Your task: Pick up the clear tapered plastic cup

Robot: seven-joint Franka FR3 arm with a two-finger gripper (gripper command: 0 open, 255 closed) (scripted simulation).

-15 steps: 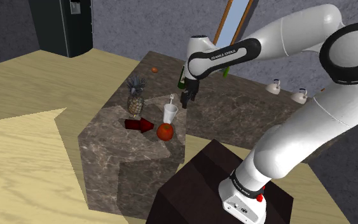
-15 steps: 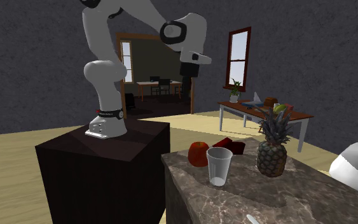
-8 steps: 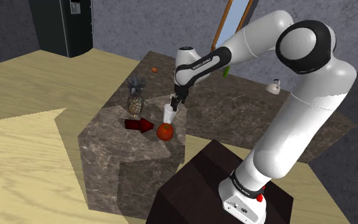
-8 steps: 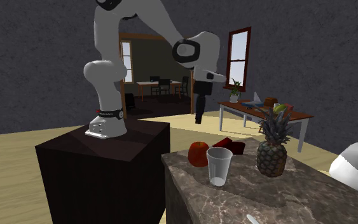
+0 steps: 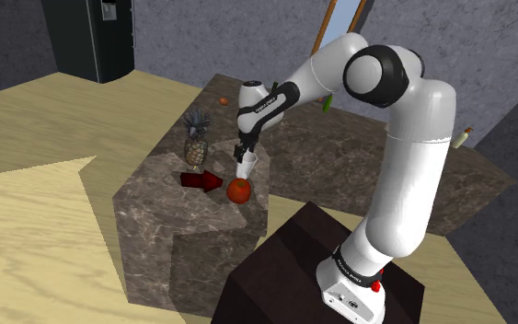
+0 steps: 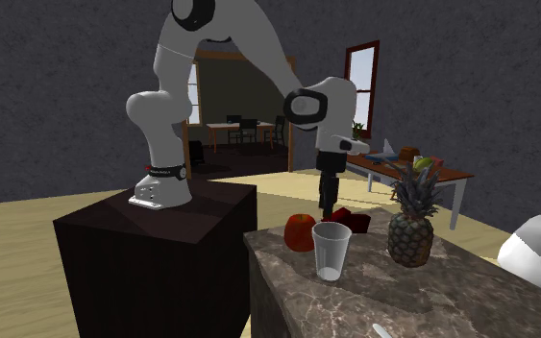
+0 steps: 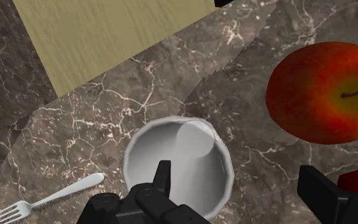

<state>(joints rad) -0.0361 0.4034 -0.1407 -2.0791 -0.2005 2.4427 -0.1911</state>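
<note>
The clear tapered cup [image 7: 177,159] stands upright on the marble worktop [image 7: 95,121], just beneath the hand [image 7: 234,175]. It looks light, thin-walled and slick, so it may squash or tip; a gentle pinch across its rim wall suits it. The arm points the hand straight down, its 2 fingers spread: 1 over the cup's mouth, 1 outside, toward the apple [image 7: 323,92].

Dk grey walls [image 6: 470,58], wood floor [image 5: 36,212], marble counter [image 5: 169,225] (window [image 6: 359,79] w/ table [image 6: 448,176]).
</note>
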